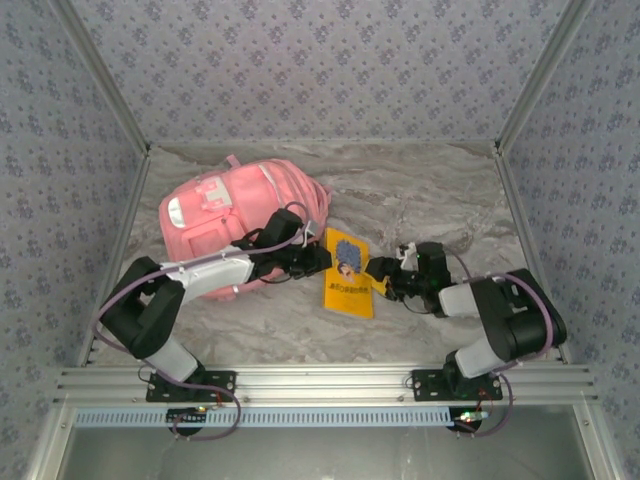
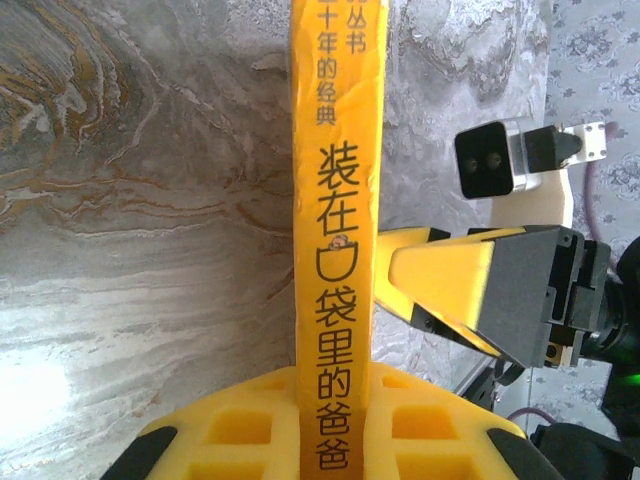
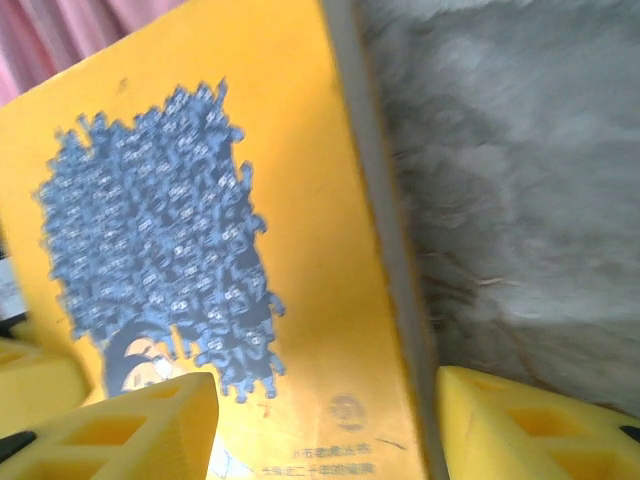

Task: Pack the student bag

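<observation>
The student bag (image 1: 235, 222) — pink, puffy, with white-trimmed pockets — lies far left on the table (image 1: 430, 190). The left claw (image 1: 316, 258) is clamped on a yellow book (image 1: 347, 272) — the right claw (image 1: 381, 280) gapes apart at its right edge

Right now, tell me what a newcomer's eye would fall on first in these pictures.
The big pink student bag at the far left of the marble table grabs attention first. Next comes the bright yellow book at mid-table between the arms. The left arm has its jaws shut on the book, while the right arm holds its jaws open at the opposite edge.
</observation>
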`<state>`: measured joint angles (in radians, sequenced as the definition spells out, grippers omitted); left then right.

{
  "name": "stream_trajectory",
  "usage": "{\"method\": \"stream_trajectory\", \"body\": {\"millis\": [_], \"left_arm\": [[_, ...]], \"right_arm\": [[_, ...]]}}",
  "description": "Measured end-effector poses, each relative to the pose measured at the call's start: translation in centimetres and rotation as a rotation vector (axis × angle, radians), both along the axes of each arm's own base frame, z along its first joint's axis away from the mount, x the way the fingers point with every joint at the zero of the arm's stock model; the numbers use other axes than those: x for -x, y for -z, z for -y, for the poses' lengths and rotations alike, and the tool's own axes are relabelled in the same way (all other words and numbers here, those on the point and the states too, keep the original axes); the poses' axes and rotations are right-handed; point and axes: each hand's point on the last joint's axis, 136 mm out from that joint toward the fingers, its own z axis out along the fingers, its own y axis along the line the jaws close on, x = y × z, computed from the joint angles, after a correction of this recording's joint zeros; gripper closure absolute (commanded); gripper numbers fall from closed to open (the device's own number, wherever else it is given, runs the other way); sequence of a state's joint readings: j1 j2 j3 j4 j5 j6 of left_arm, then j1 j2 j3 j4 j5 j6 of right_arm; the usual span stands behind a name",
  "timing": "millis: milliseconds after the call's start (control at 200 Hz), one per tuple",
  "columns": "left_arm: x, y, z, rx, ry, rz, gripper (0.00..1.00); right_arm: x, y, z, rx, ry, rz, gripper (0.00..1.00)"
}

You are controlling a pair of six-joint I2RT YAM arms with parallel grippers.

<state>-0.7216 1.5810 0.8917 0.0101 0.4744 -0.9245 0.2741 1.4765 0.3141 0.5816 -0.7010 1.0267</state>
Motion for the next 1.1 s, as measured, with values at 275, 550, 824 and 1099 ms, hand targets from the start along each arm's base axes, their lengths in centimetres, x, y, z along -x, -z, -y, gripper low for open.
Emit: {"method": "stream_trajectory", "body": {"millis": [275, 550, 824, 1099], "left_arm": [[0.6, 0.7, -0.5, -0.030, 0.017, -0.010, 1.00], [0.7, 0.8, -0.5, -0.034, 0.026, -0.006, 0.97], [1.1, 0.5, -0.2, -0.012, 0.048, -0.021, 0.93], [1.4, 0.3, 0.0, 0.005, 0.062, -0.033, 0.86]], "right_arm": [[0.7, -0.3, 2.1, 0.306, -0.018, 0.068, 0.23], [2.6, 0.5, 1.9, 0.444, -0.128, 0.127, 0.28], [2.1, 2.2, 1.7, 0.421, -0.131, 0.054, 0.51], [0.5, 1.6, -0.7, 0.281, -0.139, 0.083, 0.56]]}}
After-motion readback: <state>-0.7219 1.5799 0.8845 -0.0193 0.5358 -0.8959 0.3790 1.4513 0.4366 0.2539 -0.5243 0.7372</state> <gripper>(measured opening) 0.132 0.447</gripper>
